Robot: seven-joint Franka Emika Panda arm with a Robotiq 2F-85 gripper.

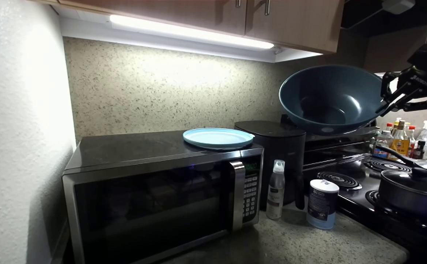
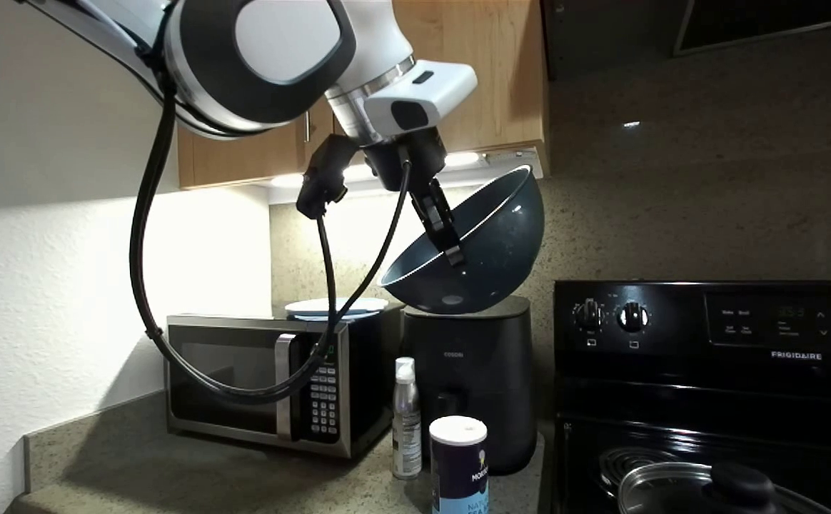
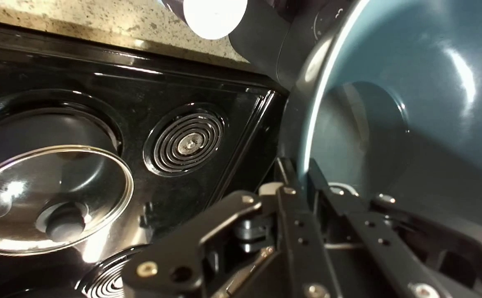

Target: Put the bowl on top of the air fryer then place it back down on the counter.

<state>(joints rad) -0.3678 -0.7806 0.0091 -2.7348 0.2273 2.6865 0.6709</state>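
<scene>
The bowl [image 2: 494, 250] is clamped tilted in the gripper [image 3: 298, 167] near the top of the air fryer [image 2: 472, 382]; completion of placement there cannot be determined, and setting onto the counter [image 2: 230, 475] apparently remains.

In an exterior view, the air fryer [image 2: 480, 375] stands on the surface [image 2: 223, 475] with microwave [image 2: 265, 360] at 9 o'clock, bottle [image 2: 407, 426] at 8, canister [image 2: 460, 464] at 6. The stove [image 2: 672, 375] is at 3; at 12 hangs the tilted bowl [image 2: 495, 253], rim inside the pincer [image 3: 301, 170]. A plate [image 1: 219, 137] lies on the microwave, a pot [image 1: 409, 190] on the stove.
</scene>
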